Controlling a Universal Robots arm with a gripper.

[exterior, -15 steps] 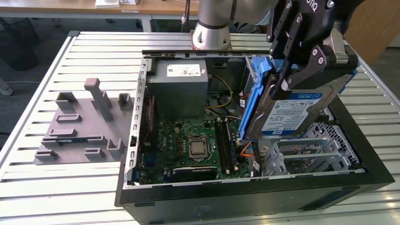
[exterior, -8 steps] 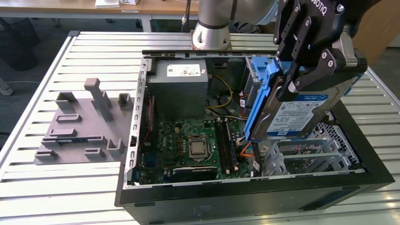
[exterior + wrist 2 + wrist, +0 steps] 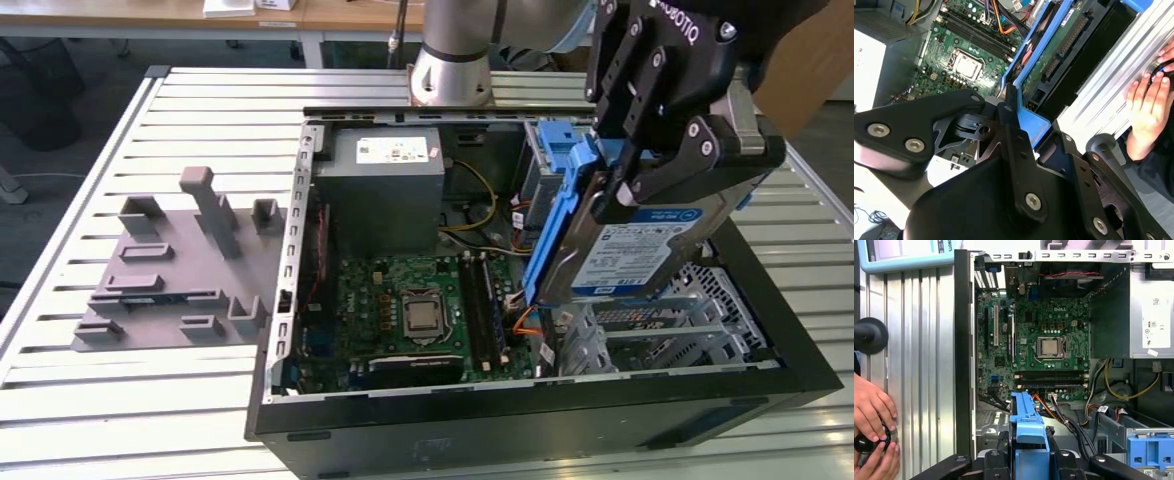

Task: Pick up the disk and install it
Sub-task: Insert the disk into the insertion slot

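The disk (image 3: 641, 255) hung tilted over the open computer case (image 3: 534, 425), its labelled face turned toward the exterior camera and a blue rail running down its edge. Its lower end reached just above the metal drive cage (image 3: 667, 340) at the exterior view's right of the case. The tool (image 3: 661, 185) pinched the disk's upper part between its black fingers. In the first wrist view the blue rail of the disk (image 3: 1026, 432) stood up between those fingers, and in the second wrist view its green circuit underside (image 3: 1054, 60) faced the camera. Beyond it lay the motherboard (image 3: 414, 300), with the grey power supply (image 3: 380, 190) behind. The case sat on a slatted metal desk (image 3: 120, 410), near a grey plastic fixture (image 3: 174, 270). A person's hand (image 3: 871, 410) rested on a black knob at the desk's edge.
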